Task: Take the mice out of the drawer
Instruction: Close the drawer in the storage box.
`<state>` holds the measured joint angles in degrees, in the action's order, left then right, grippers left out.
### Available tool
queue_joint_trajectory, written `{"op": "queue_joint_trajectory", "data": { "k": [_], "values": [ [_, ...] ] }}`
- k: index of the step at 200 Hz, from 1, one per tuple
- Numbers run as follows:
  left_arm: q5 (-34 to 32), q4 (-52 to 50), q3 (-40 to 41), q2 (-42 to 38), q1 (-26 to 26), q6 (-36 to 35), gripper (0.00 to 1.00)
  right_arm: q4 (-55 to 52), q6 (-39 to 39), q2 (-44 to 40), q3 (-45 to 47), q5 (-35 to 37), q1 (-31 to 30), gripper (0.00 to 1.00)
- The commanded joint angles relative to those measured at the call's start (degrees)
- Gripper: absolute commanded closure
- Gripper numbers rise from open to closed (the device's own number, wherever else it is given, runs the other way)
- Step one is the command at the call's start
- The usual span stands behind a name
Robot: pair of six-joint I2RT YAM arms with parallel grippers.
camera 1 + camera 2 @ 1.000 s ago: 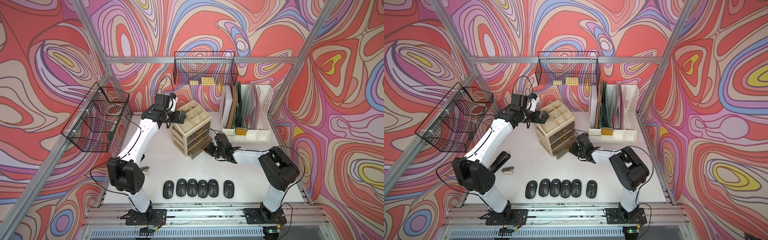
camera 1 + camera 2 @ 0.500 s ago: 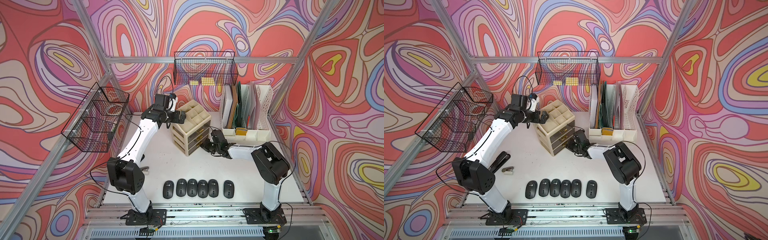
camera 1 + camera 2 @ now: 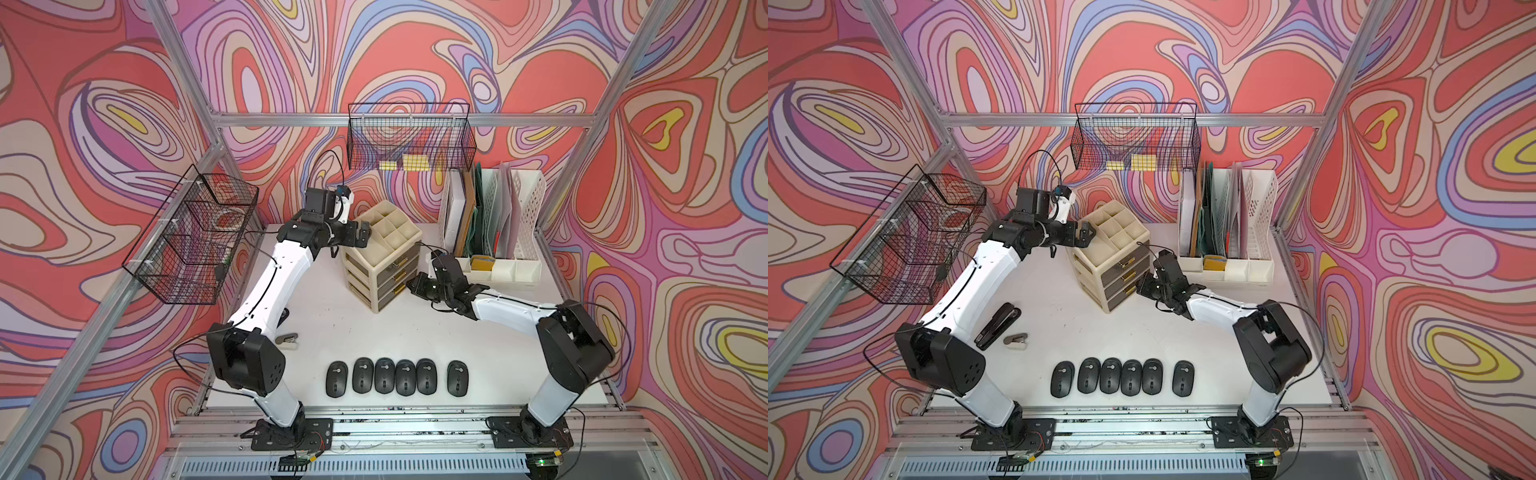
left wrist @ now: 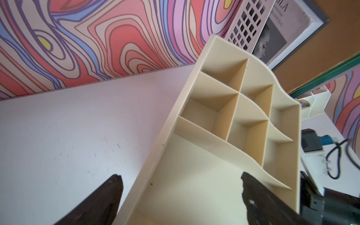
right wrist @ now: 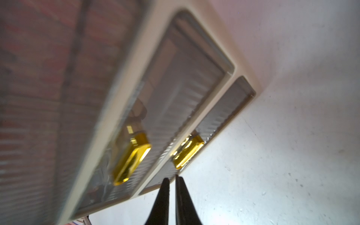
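Observation:
Several black oval mice (image 3: 395,376) lie in a row on the white table near its front edge, seen in both top views (image 3: 1121,377). The beige drawer unit (image 3: 380,257) stands mid-table with all three drawers pushed in flush. My right gripper (image 3: 409,284) points at the lowest drawer (image 5: 224,109), just short of its gold handle (image 5: 188,153). The jaws of the right gripper (image 5: 171,177) are parted by a thin slit with nothing between them. My left gripper (image 4: 180,180) is open wide, straddling the unit's top rim (image 4: 155,155) at its back left corner.
A black stapler (image 3: 998,324) and a small grey staple remover (image 3: 1016,338) lie by the left arm's base. A white file holder (image 3: 490,220) with folders stands at the back right. Wire baskets hang on the back wall (image 3: 409,141) and the left wall (image 3: 191,241).
The lowest drawer stuck out a second ago and now sits flush. My right gripper has risen and started to back off from the unit, and its jaws have parted slightly. The left arm has shifted slightly.

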<state>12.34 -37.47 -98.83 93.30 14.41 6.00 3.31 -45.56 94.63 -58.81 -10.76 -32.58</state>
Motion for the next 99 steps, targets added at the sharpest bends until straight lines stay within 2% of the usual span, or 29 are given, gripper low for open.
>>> {"op": "queue_joint_trajectory", "data": {
  "k": [1,7,24,45,75,99],
  "values": [
    [1.1,2.2,1.3,-6.0,-0.2,-0.4,0.01,-5.7,7.3,-4.5,1.7,3.0,0.2,0.68],
    [1.3,2.3,2.0,-7.2,-0.2,0.1,0.01,-7.2,8.5,-5.9,1.8,3.5,0.2,0.61],
    [2.0,3.5,4.6,-10.9,-0.2,1.6,0.00,-11.0,11.6,-10.1,2.3,6.3,0.3,0.33],
    [0.9,2.6,7.6,-14.6,-0.2,2.4,0.01,-16.4,15.6,-14.7,1.7,8.6,0.6,0.03],
    [-1.0,2.3,14.4,-20.2,-0.2,4.3,0.01,-21.8,19.7,-21.6,1.6,15.1,0.9,0.02],
    [-3.4,8.3,25.8,-26.7,-0.2,5.5,0.01,-22.4,22.6,-26.5,3.8,23.3,1.5,0.02]
  ]
}}
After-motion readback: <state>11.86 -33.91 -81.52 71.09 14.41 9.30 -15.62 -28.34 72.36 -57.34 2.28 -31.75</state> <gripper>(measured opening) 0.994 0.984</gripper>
